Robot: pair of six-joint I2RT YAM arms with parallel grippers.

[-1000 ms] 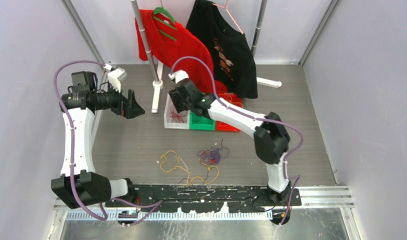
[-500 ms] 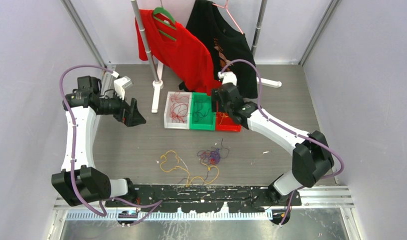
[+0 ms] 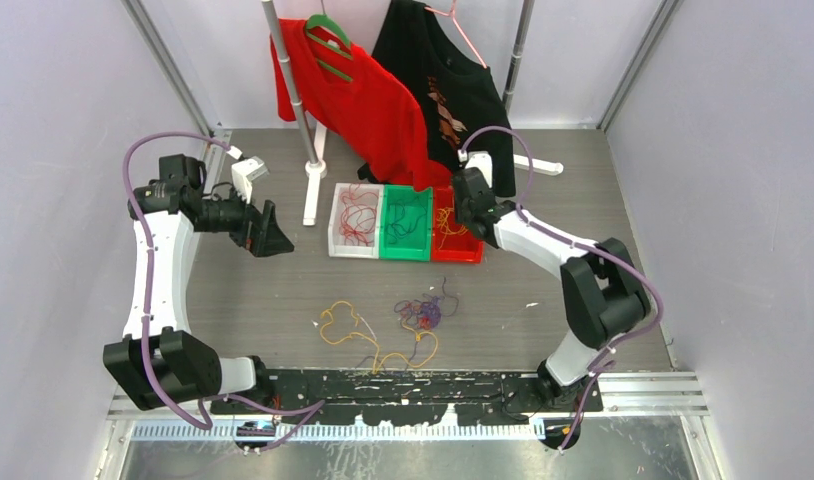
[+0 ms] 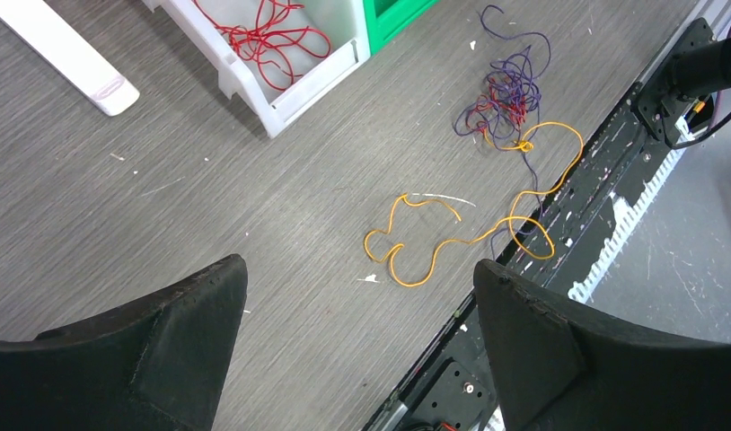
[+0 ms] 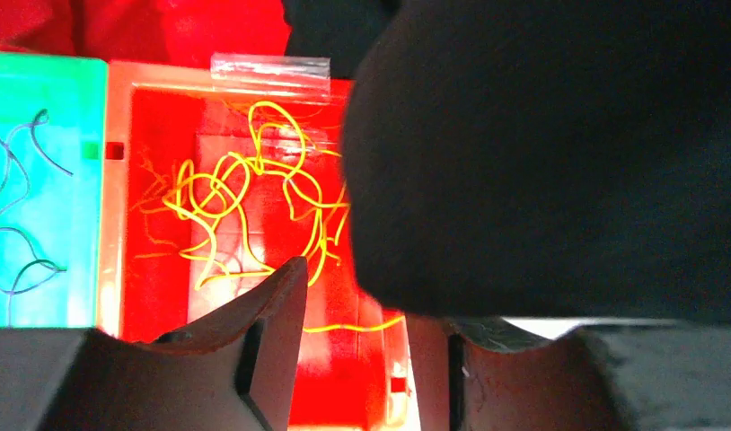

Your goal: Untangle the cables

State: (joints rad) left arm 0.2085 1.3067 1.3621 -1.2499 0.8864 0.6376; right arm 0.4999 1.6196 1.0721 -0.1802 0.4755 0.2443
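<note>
Observe that the right gripper [image 3: 461,212] hangs over the red bin [image 5: 146,296] toward the table's far edge, jaws part-way apart and gripping nothing visible. This placement fits sorting by colour, since the yellow cables [image 5: 245,197] lie in that bin. The left gripper [image 3: 270,236] hovers fully released over the table's left side, clear of the unsorted tangle [image 3: 420,313] by the near edge, which you probably address next.
</note>
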